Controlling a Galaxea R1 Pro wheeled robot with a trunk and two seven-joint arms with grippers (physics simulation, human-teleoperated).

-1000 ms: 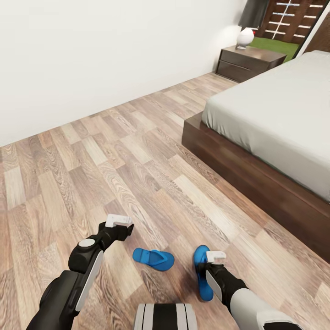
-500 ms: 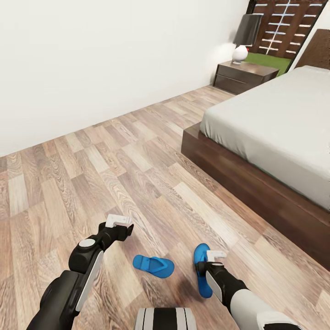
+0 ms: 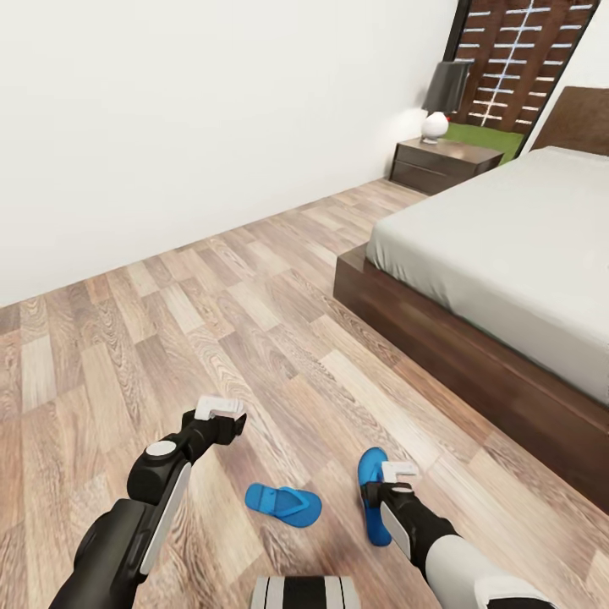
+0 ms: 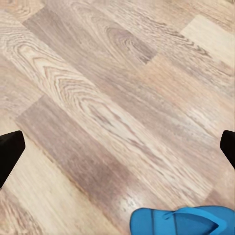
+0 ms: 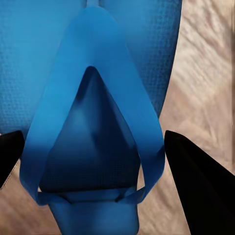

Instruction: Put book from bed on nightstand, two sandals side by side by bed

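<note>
Two bright blue sandals are near my base, one on the wood floor and one held in my right gripper. One sandal [image 3: 283, 503] [image 4: 181, 221] lies crosswise between my arms, nearer my base than my left gripper [image 3: 222, 413] [image 4: 117, 152], which hangs open over bare planks. The other sandal [image 3: 370, 491] [image 5: 93, 122] points straight ahead. My right gripper [image 3: 397, 474] [image 5: 98, 161] holds it, with a dark finger [image 5: 200, 186] on each side of the thong strap. The bed [image 3: 507, 245] stretches along the right. A nightstand [image 3: 444, 165] stands past its head. The book is out of view.
A white wall [image 3: 211, 110] runs along the left. A white-based lamp with a dark shade [image 3: 441, 97] stands on the nightstand, before a dark-framed window [image 3: 516, 59] onto green lawn. Wood floor [image 3: 211, 321] spreads between wall and bed frame [image 3: 440, 355].
The whole view has tilted upward, bringing more of the window, lamp and headboard into sight. Both arms and the held sandal hold their places in view; the sandal on the floor sits lower.
</note>
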